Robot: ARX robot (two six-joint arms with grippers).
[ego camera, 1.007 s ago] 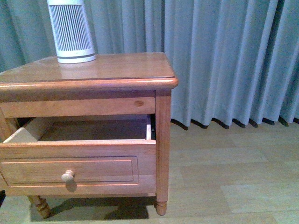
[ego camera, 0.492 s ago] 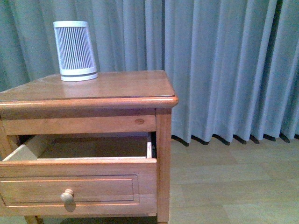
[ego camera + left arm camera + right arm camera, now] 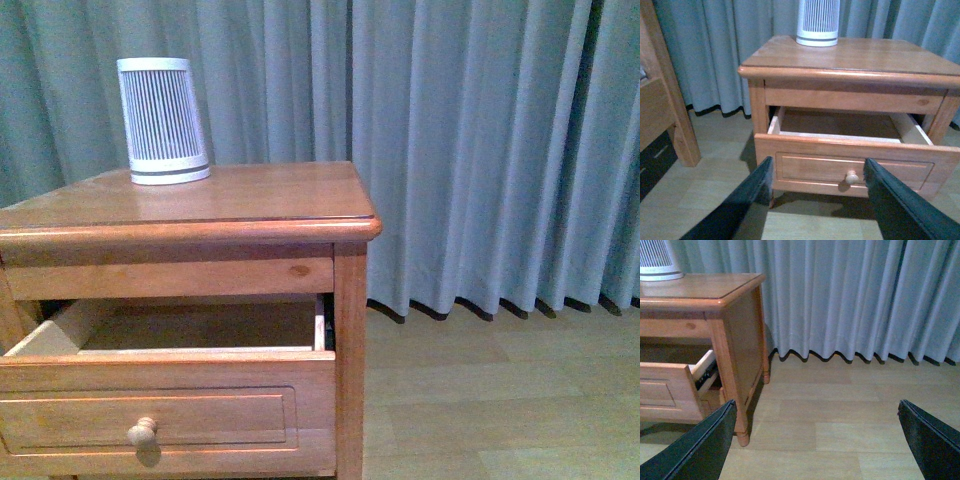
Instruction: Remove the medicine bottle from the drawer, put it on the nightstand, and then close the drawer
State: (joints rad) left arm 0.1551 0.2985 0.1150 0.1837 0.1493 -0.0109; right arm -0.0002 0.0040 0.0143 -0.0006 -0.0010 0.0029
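Observation:
The nightstand [image 3: 250, 195] stands at the left of the front view. Its upper drawer [image 3: 200, 415] is pulled out, with a round knob [image 3: 142, 432] and a pale wood interior that looks bare where it shows. The medicine bottle is not in view in any frame. In the left wrist view my left gripper [image 3: 817, 161] is open and empty, in front of the drawer [image 3: 815, 160] and apart from it, with the knob [image 3: 852, 177] between its fingers. My right gripper [image 3: 816, 405] is open and empty over the floor, to the right of the nightstand [image 3: 740, 315].
A tall white-and-grey ribbed device [image 3: 162, 120] stands on the back left of the nightstand top. Grey-blue curtains [image 3: 480, 150] hang behind. Pale wood floor [image 3: 500, 400] lies to the right. Another wooden furniture frame [image 3: 665, 100] stands left of the nightstand.
The front view has risen: the nightstand sits lower in the frame, the ribbed device now shows whole, and the feet have dropped out of view. The drawer stays open.

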